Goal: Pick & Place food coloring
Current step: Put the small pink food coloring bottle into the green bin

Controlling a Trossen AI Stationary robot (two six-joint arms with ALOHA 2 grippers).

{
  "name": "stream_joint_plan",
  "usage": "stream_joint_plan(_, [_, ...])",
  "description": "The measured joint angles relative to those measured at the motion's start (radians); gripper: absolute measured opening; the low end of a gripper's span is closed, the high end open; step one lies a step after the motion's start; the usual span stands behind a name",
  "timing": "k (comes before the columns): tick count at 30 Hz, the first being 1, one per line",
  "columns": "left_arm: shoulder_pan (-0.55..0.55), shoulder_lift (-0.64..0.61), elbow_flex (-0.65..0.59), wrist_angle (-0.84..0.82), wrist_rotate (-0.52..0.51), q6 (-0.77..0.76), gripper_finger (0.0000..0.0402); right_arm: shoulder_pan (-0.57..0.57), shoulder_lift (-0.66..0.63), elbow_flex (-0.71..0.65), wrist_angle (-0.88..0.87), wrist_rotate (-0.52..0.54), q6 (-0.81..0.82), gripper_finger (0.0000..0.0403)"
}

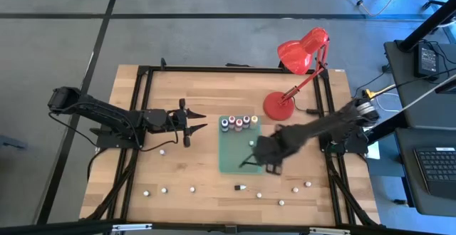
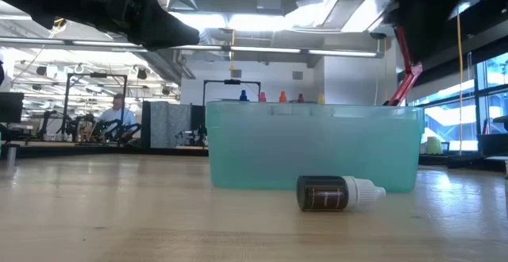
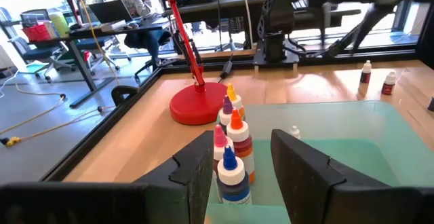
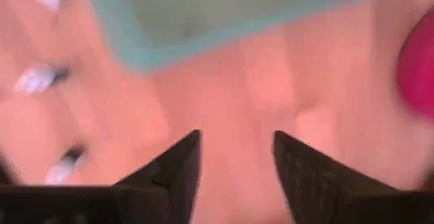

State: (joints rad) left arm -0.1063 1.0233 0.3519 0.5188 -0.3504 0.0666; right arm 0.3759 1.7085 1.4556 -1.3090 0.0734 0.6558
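Green bin (image 1: 239, 157) as landmark: a row of food coloring bottles (image 1: 237, 124) stands at its far edge, left gripper (image 1: 200, 123) just beside them with fingers apart and empty, right gripper (image 1: 258, 165) over its near-right corner, jaws parted, nothing held.

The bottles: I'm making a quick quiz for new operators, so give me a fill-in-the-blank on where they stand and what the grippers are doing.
1. The row of upright bottles stands inside the green ____.
2. The dark bottle on the wood in front of the bin lies on its ____.
3. The right gripper is open and holds ____.
4. The lamp is coloured ____.

Missing words: bin; side; nothing; red
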Motion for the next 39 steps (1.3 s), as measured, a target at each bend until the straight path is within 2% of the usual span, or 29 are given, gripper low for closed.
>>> stream_joint_plan(2, [0.000,0.000,0.000,0.000,0.000,0.000,0.0143,0.061,-0.046,-0.048,0.002,-0.036,0.109,0.0184])
stream_joint_plan(7, [0.000,0.000,0.000,0.000,0.000,0.000,0.0143,0.223,-0.121,-0.160,0.009,-0.028,0.428,0.0184])
stream_joint_plan(13, [0.000,0.000,0.000,0.001,0.000,-0.003,0.0143,0.374,-0.126,-0.258,0.038,-0.054,0.769,0.0184])
stream_joint_plan(18, [0.000,0.000,0.000,0.002,0.000,-0.029,0.0143,0.451,-0.125,-0.359,0.153,-0.110,0.955,0.0184])
stream_joint_plan(23, [0.000,0.000,0.000,0.005,0.000,-0.046,0.0143,0.489,-0.125,-0.449,0.244,-0.139,1.017,0.0184])
stream_joint_plan(32, [0.000,0.000,0.000,0.007,0.000,-0.080,0.0144,0.500,-0.125,-0.552,0.405,-0.160,1.017,0.0184])
stream_joint_plan(39, [0.000,0.000,0.000,0.007,0.000,-0.080,0.0143,0.500,-0.125,-0.577,0.452,-0.176,1.017,0.0184])
